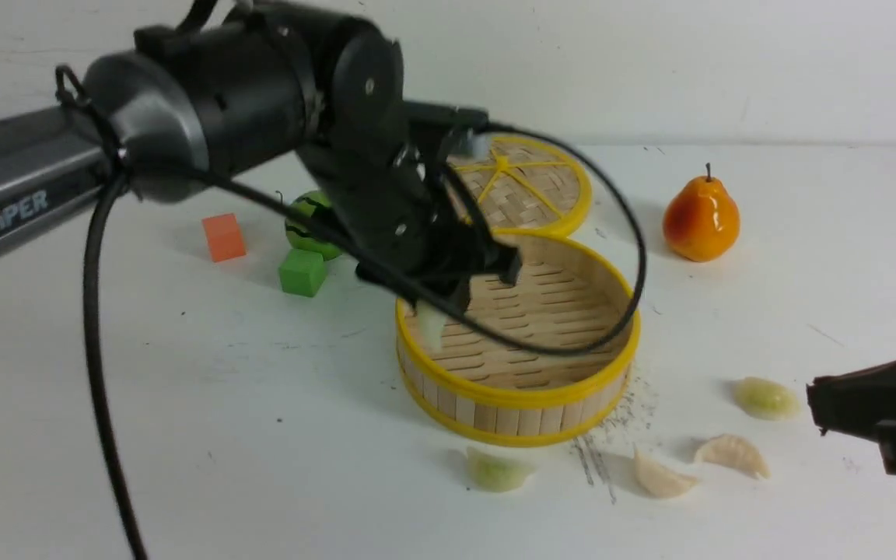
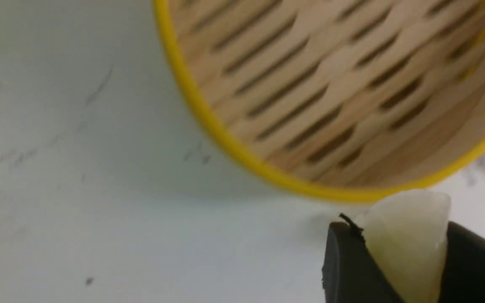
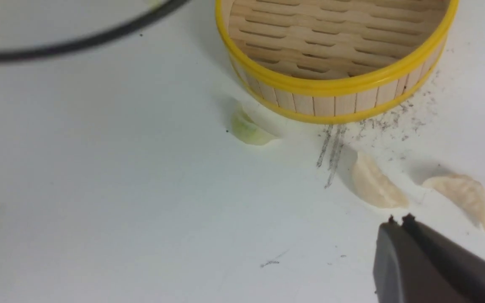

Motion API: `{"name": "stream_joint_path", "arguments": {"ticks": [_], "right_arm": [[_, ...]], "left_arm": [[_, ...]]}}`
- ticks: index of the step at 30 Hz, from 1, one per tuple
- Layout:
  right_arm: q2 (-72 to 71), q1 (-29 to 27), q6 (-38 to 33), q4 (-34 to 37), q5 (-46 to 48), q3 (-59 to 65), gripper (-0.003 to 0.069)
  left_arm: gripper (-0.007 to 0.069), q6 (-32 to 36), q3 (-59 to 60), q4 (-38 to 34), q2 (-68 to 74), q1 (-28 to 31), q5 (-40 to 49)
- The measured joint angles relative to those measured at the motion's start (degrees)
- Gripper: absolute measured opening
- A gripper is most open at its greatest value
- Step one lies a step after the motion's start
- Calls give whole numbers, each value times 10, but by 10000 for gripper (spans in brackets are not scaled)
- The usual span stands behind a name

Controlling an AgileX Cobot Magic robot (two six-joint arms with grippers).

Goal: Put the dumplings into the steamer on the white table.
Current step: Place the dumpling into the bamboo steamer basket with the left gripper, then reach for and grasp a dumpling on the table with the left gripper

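Observation:
The steamer [image 1: 522, 398], a round bamboo basket with yellow rims, stands mid-table and holds nothing. My left gripper [image 1: 439, 305] hangs over its left rim, shut on a pale dumpling [image 1: 430, 325]. In the left wrist view the dumpling [image 2: 406, 244] is pinched between the black jaws of that gripper [image 2: 398, 229], just outside the steamer rim [image 2: 209, 118]. Several dumplings lie on the white table [image 1: 261, 435] in front: a green one [image 1: 497, 470], two cream ones [image 1: 662, 476] [image 1: 732, 453], a greenish one [image 1: 764, 397]. My right gripper [image 1: 817, 406] is shut and empty, near the cream dumplings [image 3: 375, 185] [image 3: 463, 195].
The woven lid [image 1: 530, 187] lies behind the steamer. An orange pear [image 1: 701, 218] stands at the back right. An orange cube [image 1: 223, 237], a green cube [image 1: 302, 271] and a green striped ball [image 1: 306, 222] sit at the left. Left arm cables loop over the steamer.

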Motion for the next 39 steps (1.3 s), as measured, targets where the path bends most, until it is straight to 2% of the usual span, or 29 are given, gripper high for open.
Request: {"name": "stream_joint_path", "arguments": {"ticks": [3,8,15,17,20,24,25,26,28,32,35,39], "right_arm": [[-7,0,1,31,25,0,-14],[-37,0,0,41,40,0,-14],[-67,0,-8,41,42,0,-14],[-69,0,-13,41,43,0,-14],[-69,0,-17,41,44,0,-14],[-69,0,-17,41,44,0,-14],[-69,0,-18,41,44,0,-14],[-69,0,-19,41,44,0,-14],[-69,0,-19,41,43,0,-11],[-69,0,-20,41,38,0,-10],[-69,0,-20,41,39,0,-8],[-79,0,-21,37,48,0,-3]], "left_arm": [[238,-8,-100,-35,68,0,2],[238,-48,-187,-49,173,0,-37],[247,-70,-226,-48,272,0,-84],[293,-71,-226,-48,283,0,-92],[420,-72,-228,-48,280,0,-83],[589,-72,-255,-48,256,0,13],[594,-72,-255,-48,255,0,20],[613,-68,-274,-48,242,0,68],[616,-50,-306,-47,220,0,116],[587,-16,-323,-48,170,-1,133],[532,46,-311,-52,110,-18,138],[476,153,-236,-57,40,-59,138]]}}
